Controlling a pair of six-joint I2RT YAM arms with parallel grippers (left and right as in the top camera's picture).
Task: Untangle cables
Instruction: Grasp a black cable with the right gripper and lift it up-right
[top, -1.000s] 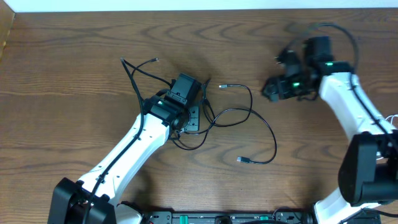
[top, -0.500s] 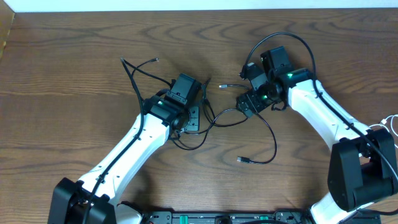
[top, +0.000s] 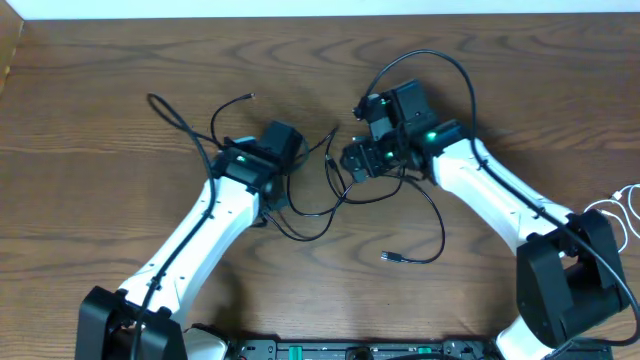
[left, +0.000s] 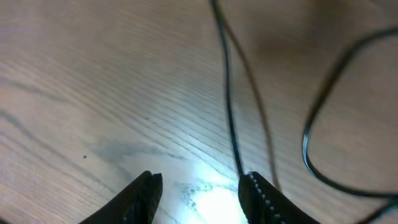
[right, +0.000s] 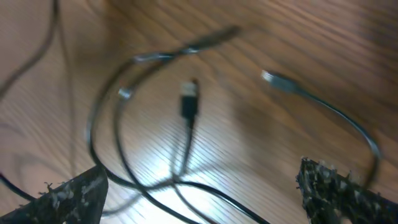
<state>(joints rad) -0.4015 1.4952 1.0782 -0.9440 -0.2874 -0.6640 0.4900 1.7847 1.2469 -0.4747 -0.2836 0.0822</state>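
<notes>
**Progress.** The task is in its opening to middle stage. The cables (top: 340, 196) lie on the table (top: 100, 220) between the 2 arms, and the black cords cross one another at the centre of the group. No black cord is laid out apart from the rest. The crossings remain to be parted and each cord drawn off to its own place. A pale loop (top: 622, 204) at the right edge of the overhead view may be the white cord, but too little of it shows to be sure.

**Left gripper** (left: 200, 190). The jaws stand moderately apart with bare wood between them. 1 black cord (left: 225, 93) runs down to the inner edge of 1 finger, and nothing is clamped.

**Right gripper** (right: 205, 193). The jaws are spread wide over the centre of the tangle, empty, with a plug (right: 189, 102) below them.

**Orientation.** In the overhead view the long axis of the black group runs from upper left to lower right. The lower plug end (top: 390, 257) points left. The upper plug end (top: 248, 97) points up and to the right.
</notes>
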